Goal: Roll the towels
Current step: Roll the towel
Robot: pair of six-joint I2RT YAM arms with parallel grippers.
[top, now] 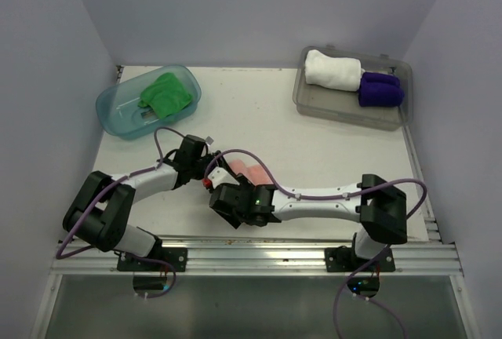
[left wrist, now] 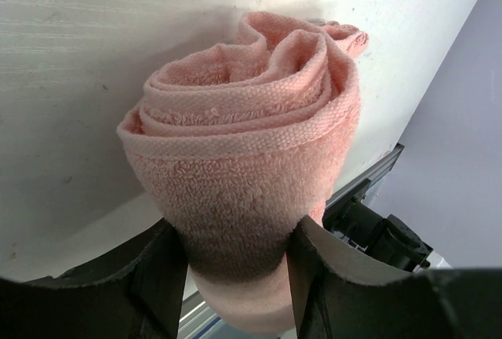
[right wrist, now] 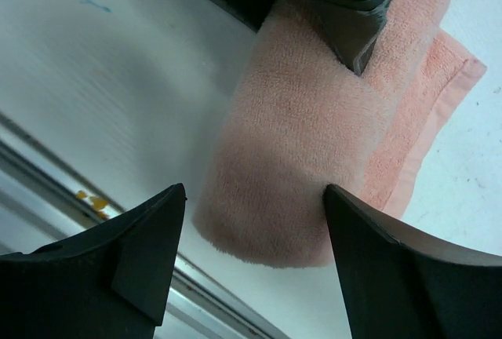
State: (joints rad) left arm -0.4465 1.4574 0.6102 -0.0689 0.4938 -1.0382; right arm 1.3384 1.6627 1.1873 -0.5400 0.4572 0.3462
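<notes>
Noting white bench (top: 314, 151) between lavender walls (top: 235, 9); only your wrist views show left hand (left wrist: 235, 233) clamping the rolled pink towel (left wrist: 251, 119), right hand (right wrist: 255, 194) spread.

Four towels in all: one white towel (top: 332, 70), one dark purple towel (top: 380, 89), one bright green towel (top: 165, 94), one salmon pink towel (left wrist: 251, 166). Two containers: one teal tub (top: 118, 119), one clear grey tray (top: 345, 111). Two pincers: left pincer (left wrist: 235, 233) and right pincer (right wrist: 255, 194). One white surface (top: 259, 111).
</notes>
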